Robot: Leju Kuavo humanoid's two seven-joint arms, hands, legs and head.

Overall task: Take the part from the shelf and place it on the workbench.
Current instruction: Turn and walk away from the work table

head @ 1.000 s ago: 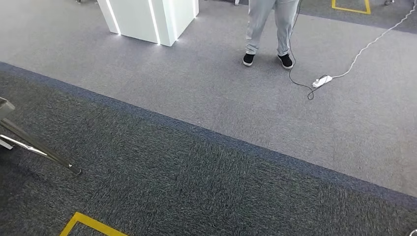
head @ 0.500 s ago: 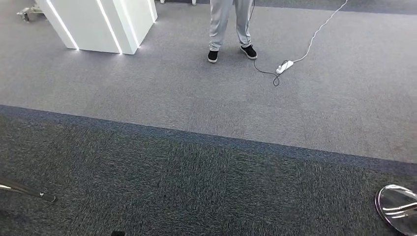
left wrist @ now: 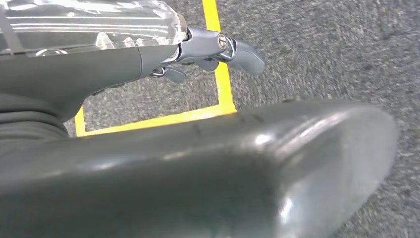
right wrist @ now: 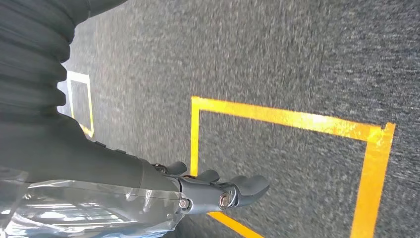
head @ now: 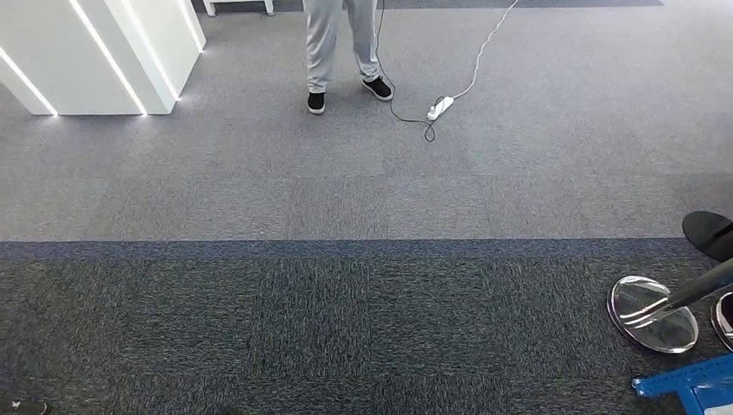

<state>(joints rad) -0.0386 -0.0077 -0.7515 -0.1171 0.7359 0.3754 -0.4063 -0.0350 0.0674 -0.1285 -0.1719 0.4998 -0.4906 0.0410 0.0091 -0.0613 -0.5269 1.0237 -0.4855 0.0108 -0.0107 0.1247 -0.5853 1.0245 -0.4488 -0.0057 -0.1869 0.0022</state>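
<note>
My left hand (left wrist: 218, 47) hangs over dark carpet with its fingers stretched out and nothing between them. My right hand (right wrist: 223, 191) hangs the same way above a yellow tape square, also holding nothing. A clear plastic cover lies along the back of each hand. A corner of a blue metal frame (head: 691, 385) shows at the bottom right of the head view. I cannot make out any part on it.
A person (head: 341, 52) in grey trousers stands far ahead, by a white power strip (head: 440, 107) and its cables. A white lit column (head: 95, 52) stands at the far left. Chrome post bases (head: 653, 313) and a black one (head: 710, 233) sit at the right. Yellow floor tape (right wrist: 297, 119) lies below my hands.
The whole picture has swung: the camera turned right. The person and the column slid left, and the chrome bases and blue frame came in at the right.
</note>
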